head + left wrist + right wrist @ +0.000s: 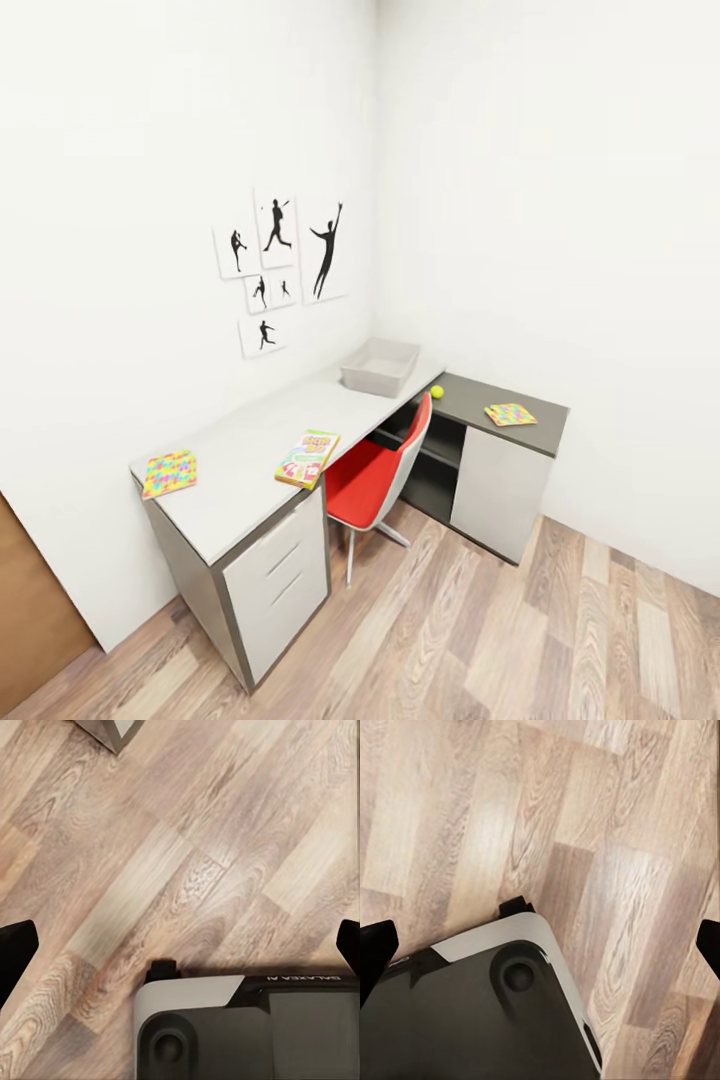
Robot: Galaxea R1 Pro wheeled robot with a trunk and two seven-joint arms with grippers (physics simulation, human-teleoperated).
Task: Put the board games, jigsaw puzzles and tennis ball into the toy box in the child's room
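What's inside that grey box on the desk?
The toy box sits at the far end of the table, near the wall. Its inside looks bare from the head view, but the near wall hides part of the bottom, so something flat there could be missed.

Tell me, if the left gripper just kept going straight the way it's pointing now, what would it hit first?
Most likely the wood-plank floor. The left gripper, fingers spread wide, points at bare planks, with the robot's own base just beside that line; depth is hard to judge.
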